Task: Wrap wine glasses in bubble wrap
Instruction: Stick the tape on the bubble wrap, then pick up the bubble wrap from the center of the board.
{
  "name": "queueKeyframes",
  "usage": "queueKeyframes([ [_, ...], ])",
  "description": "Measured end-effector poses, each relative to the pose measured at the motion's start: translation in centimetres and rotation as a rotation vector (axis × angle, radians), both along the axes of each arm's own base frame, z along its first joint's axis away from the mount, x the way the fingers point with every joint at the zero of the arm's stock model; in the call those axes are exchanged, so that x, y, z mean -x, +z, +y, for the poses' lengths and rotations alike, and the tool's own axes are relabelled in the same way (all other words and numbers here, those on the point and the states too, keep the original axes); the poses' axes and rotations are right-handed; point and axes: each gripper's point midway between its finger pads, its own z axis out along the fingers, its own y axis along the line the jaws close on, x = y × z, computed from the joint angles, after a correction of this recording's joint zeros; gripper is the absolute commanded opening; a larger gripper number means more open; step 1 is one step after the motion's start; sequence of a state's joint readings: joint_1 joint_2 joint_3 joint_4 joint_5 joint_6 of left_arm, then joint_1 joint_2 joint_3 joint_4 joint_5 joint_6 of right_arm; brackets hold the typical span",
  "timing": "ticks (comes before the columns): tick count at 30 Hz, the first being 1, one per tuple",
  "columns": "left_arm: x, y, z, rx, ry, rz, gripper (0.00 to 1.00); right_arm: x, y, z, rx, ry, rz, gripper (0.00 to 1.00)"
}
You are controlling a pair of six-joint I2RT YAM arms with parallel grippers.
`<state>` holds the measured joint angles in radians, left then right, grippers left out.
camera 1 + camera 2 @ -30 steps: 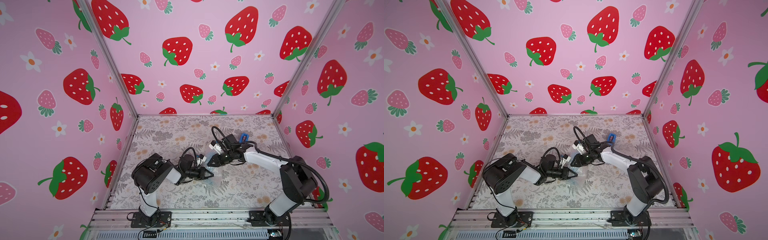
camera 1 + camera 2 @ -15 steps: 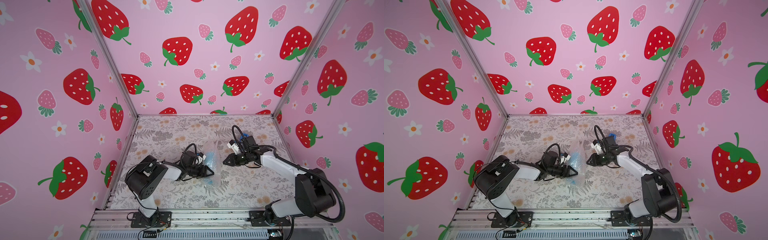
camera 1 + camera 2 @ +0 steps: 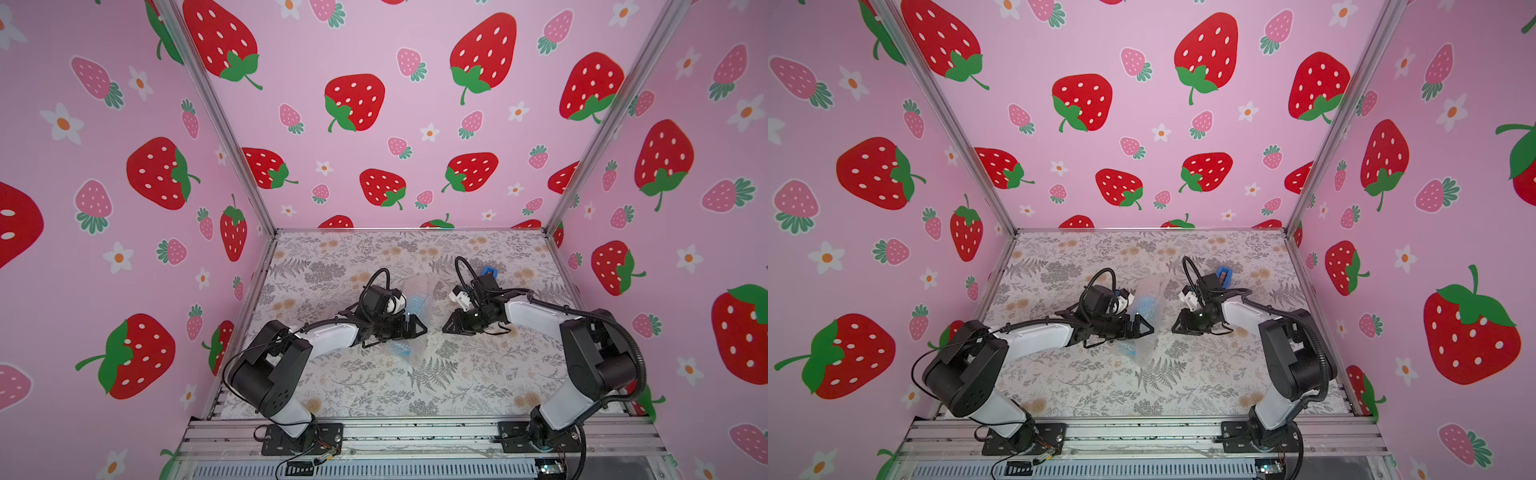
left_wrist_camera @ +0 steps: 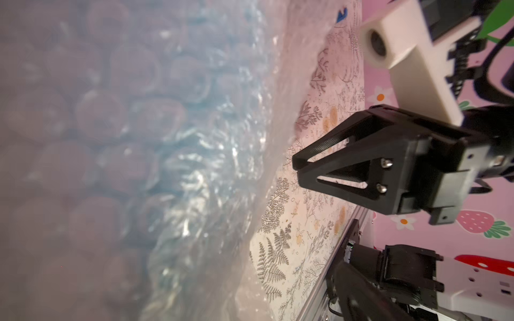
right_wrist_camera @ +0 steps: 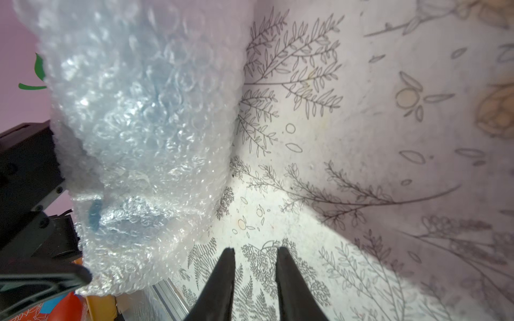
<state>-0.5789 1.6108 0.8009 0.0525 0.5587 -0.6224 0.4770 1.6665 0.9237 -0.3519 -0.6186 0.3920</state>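
The left gripper point(image 3: 417, 332) is at the bubble wrap point(image 5: 133, 155), and whether it grips cannot be told; the right gripper point(image 5: 255, 253) is narrow, holding nothing. The goblet point(image 3: 416, 306) lies inside the wrap (whether anything pins it cannot be told), so the wrap may unroll.

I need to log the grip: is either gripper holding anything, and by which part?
The right gripper holds nothing. The left gripper sits at the middle of the bubble wrap; whether it grips cannot be told.
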Motion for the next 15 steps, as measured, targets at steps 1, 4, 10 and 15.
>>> queueKeyframes([
  [1, -0.2, 0.0, 0.3, -0.015, 0.007, 0.006, 0.99, -0.4, 0.1, 0.2, -0.003, 0.000, -0.006, 0.29],
  [4, -0.8, 0.2, 1.0, -0.043, 0.018, 0.006, 0.99, -1.5, 0.4, 0.8, -0.014, -0.003, -0.025, 0.29],
  [10, -0.7, 0.5, 2.6, -0.125, 0.007, -0.012, 0.99, -2.9, 0.2, 1.5, -0.021, -0.006, -0.035, 0.29],
  [15, -0.4, 1.4, 4.1, -0.197, 0.014, -0.056, 0.99, -3.7, 0.0, 1.9, -0.023, -0.008, -0.037, 0.29],
])
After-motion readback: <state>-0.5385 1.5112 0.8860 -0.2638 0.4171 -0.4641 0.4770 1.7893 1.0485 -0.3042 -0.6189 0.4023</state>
